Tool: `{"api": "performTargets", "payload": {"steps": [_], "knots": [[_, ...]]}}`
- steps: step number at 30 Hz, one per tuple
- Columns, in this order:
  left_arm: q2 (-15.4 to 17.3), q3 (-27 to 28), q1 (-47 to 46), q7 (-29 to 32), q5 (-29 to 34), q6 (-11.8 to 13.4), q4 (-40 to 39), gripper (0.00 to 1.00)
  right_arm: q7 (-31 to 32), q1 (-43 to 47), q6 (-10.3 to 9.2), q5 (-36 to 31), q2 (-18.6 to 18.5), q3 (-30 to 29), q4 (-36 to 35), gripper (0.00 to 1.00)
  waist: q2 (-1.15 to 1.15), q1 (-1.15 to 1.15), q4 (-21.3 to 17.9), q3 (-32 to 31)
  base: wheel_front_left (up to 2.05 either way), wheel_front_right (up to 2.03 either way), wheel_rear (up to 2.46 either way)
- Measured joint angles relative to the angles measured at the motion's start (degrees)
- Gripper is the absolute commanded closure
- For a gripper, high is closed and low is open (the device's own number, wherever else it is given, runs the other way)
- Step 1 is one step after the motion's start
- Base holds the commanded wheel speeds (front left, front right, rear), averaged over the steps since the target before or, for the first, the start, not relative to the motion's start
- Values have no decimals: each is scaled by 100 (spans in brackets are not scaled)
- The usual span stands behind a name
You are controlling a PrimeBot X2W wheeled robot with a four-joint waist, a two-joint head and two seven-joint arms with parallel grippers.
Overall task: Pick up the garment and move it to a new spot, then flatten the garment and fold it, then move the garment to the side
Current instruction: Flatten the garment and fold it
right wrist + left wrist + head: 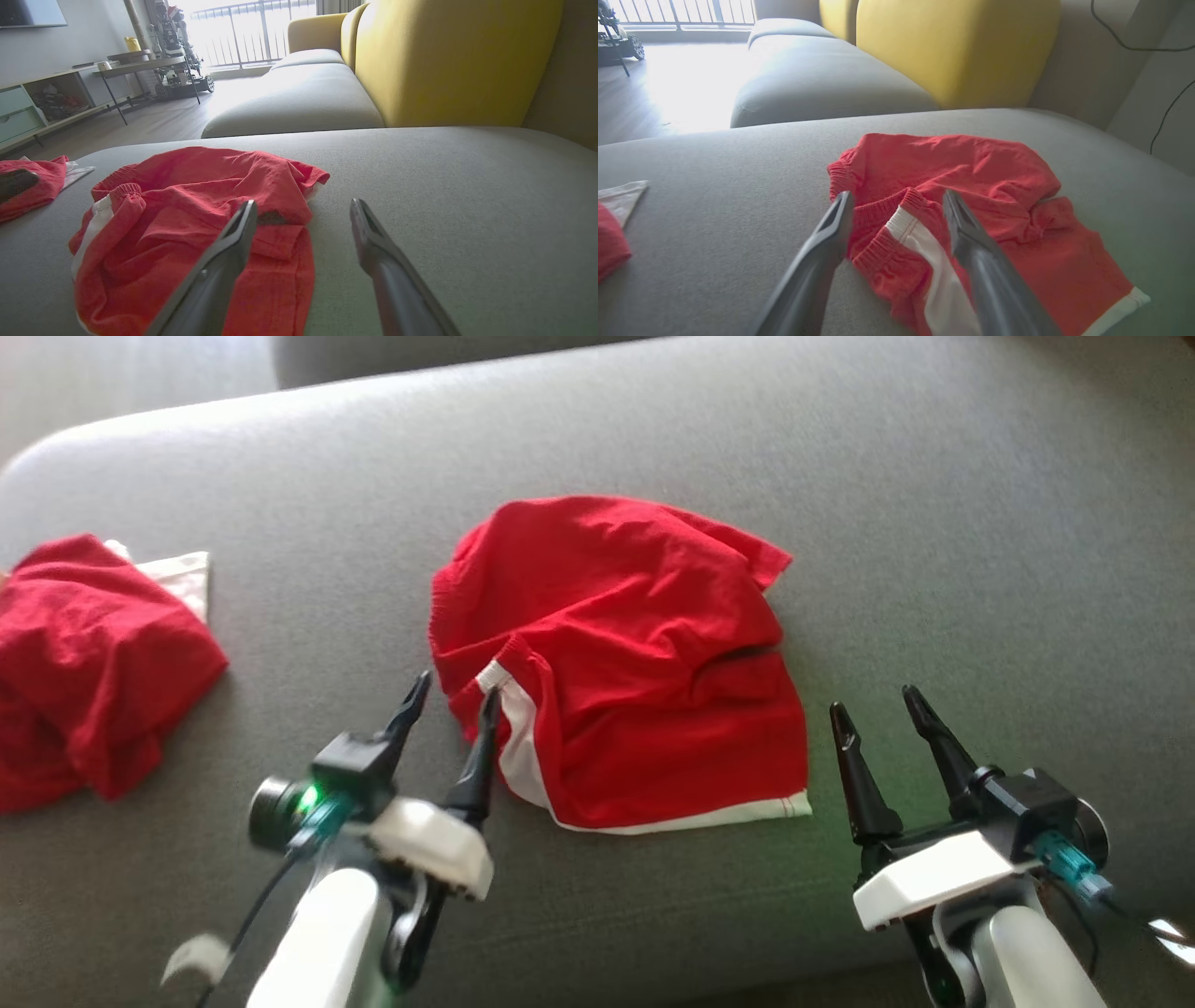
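Observation:
The garment is a pair of red shorts with white trim, lying rumpled in the middle of the grey sofa cushion. My left gripper hangs open at its near-left corner, fingers either side of the elastic waistband and white stripe. My right gripper is open just off the shorts' right edge, above bare cushion. In the right wrist view the garment lies left of that gripper, one finger over its edge.
A second red and white cloth lies bunched at the cushion's far left. Yellow back cushions rise behind the seat. Another grey seat and wooden floor lie beyond. Bare cushion spreads to the right.

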Motion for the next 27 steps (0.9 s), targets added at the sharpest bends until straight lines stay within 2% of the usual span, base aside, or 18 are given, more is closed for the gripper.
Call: {"api": "performTargets", "payload": {"steps": [7,12,19,27], "knots": [[109,-296,-822,555,294,-91,693,0,0,-53,1,110,1,-11,-33,0,0,0,-224,251,0,0,0],[211,-322,-1137,720,376,-91,934,0,0,-157,0,152,1,-48,-42,0,0,0,-328,347,0,0,0],[360,-502,-1167,995,399,-248,1099,0,0,-157,1,152,1,-80,-34,0,0,0,-334,375,0,0,0],[436,-638,-1166,1117,380,-300,1099,0,0,-164,1,152,1,-75,23,0,0,0,-313,389,0,0,0]]}}
